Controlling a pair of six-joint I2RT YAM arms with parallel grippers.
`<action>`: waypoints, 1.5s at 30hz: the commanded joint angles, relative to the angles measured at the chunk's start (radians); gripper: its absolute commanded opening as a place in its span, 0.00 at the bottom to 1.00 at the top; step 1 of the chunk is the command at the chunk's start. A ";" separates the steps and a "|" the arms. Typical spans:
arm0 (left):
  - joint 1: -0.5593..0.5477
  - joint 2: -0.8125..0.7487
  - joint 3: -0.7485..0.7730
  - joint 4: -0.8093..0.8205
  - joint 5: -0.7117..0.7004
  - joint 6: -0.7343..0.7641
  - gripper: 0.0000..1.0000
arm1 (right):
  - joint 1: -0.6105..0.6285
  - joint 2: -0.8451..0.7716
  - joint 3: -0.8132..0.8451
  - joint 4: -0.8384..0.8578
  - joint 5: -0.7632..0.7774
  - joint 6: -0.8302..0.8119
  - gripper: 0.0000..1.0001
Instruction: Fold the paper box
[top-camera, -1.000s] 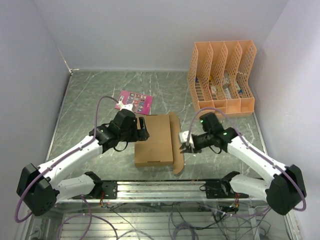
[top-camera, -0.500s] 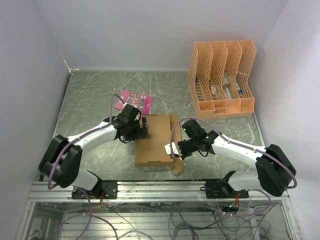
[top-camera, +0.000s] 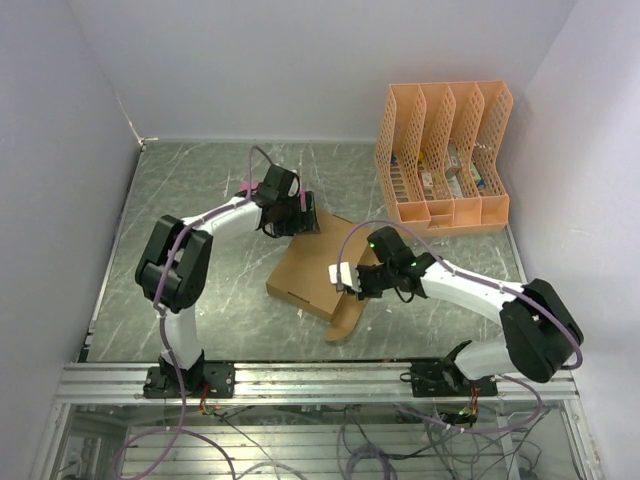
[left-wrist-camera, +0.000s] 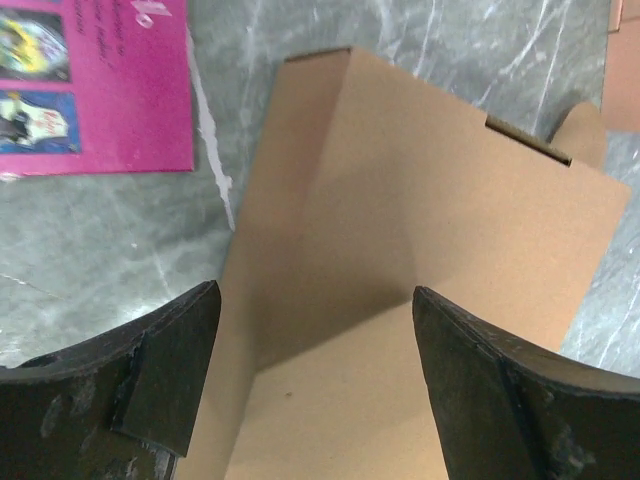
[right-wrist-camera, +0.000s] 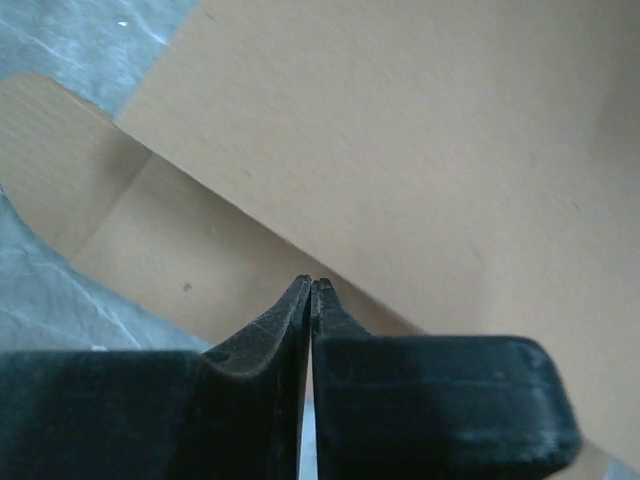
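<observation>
The paper box (top-camera: 310, 272) is a shallow brown cardboard box lying askew on the marble table, with a rounded flap (top-camera: 345, 318) sticking out at its near right. My left gripper (top-camera: 302, 222) hovers open over the box's far corner. In the left wrist view its fingers (left-wrist-camera: 170, 370) straddle the cardboard (left-wrist-camera: 400, 220) with nothing gripped. My right gripper (top-camera: 346, 279) is shut at the box's right side. In the right wrist view its tips (right-wrist-camera: 312, 284) meet in front of the fold between panel (right-wrist-camera: 420, 130) and flap (right-wrist-camera: 150, 240), and no cardboard shows between them.
An orange lattice file organizer (top-camera: 445, 155) stands at the back right. A pink printed card (left-wrist-camera: 90, 80) lies just left of the box's far corner, mostly hidden under the left arm in the top view. Grey walls close in the table on three sides.
The box has turned from square-on to askew. My left arm has swung toward the box's far corner, staying open. My right gripper has closed a little further at the box's right side.
</observation>
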 joint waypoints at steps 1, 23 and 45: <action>0.036 -0.060 0.073 -0.025 -0.065 0.056 0.89 | -0.086 -0.101 -0.001 -0.022 -0.080 0.016 0.08; 0.061 -1.295 -0.907 0.376 -0.077 -0.214 0.98 | 0.023 -0.454 0.114 -0.562 -0.051 -0.244 0.69; 0.061 -1.130 -0.919 0.421 -0.091 -0.132 0.99 | 0.794 -0.395 -0.465 0.532 0.759 0.153 0.48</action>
